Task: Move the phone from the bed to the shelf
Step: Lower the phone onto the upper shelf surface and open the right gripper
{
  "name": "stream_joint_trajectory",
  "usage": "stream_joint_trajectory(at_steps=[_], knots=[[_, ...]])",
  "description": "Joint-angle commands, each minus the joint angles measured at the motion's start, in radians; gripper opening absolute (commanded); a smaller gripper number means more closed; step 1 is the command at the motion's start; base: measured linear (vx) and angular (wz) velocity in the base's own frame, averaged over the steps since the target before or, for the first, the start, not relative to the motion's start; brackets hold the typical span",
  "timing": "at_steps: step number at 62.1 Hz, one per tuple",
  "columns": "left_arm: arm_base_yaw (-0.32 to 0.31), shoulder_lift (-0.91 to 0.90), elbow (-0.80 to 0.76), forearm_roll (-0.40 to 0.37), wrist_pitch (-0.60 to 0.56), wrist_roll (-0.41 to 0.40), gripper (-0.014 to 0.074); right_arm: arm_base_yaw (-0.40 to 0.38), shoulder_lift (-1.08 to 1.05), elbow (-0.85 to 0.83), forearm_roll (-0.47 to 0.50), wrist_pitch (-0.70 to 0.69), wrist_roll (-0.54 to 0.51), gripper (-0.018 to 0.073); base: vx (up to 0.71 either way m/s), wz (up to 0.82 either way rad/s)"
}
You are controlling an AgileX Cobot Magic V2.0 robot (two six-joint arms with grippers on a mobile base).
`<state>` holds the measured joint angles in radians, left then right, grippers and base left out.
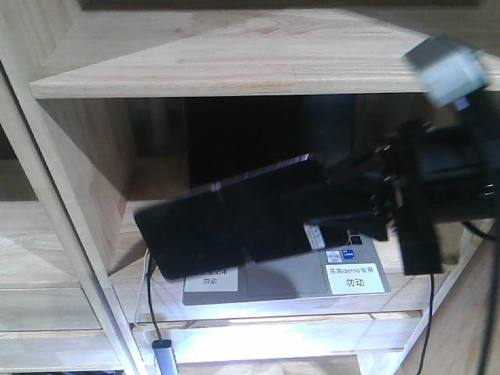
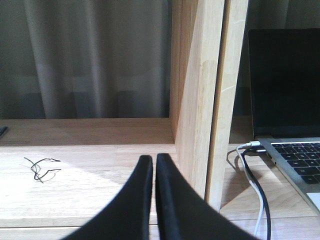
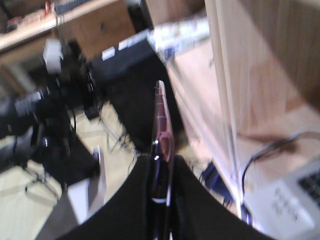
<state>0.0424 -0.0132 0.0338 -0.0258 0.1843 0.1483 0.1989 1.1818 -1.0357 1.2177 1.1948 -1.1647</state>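
Phone (image 1: 219,223) transport is judged to be at the delivery step: the lift is done and the release has not yet been made. The shelf (image 1: 234,70), built of thick pale boards, fills the front view, and 1 open compartment of it is occupied by an open silver laptop (image 1: 281,283) with a dark screen. The black slab is held in the air in front of that compartment, above the laptop's base, tilted with its left end lower; whether it touches the laptop cannot be told, as the picture is blurred by motion. It is gripped at its right end by the right gripper (image 1: 316,209), and in the right wrist view it is seen edge-on, clamped between the 2 black fingers (image 3: 185,200) with its rose-tinted edge pointing away from the camera. The left gripper (image 2: 150,167) is closed on nothing, only a thin slit being left between its fingers, and it is parked in front of the neighbouring compartment, just left of an upright. A charging cable (image 2: 252,187) is run from the laptop's left side over the board's front edge, and 2 white labels (image 1: 357,279) are stuck on the palm rest. For the next move, a bare patch of board is called for, which is judged scarce here: the phone should be levelled, lowered clear of the keyboard and cable, and only then released.
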Motion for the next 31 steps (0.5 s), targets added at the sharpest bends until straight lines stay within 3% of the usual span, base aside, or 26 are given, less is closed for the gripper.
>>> stream_joint_trajectory(at_steps=[1,16,31], knots=[[-0.004,-0.013,-0.021,-0.009,-0.072,-0.006,0.0001,-0.003,-0.056,-0.039,0.118,-0.075,0.012,-0.0002,0.0,0.0],[-0.004,-0.013,-0.021,-0.009,-0.072,-0.006,0.0001,-0.003,-0.048,-0.221,0.083,-0.138,0.07,-0.0002,0.0,0.0],[-0.004,-0.013,-0.021,-0.009,-0.072,-0.006,0.0001,-0.003,0.043,-0.451,-0.04,-0.217,0.144,-0.0002,0.0,0.0]])
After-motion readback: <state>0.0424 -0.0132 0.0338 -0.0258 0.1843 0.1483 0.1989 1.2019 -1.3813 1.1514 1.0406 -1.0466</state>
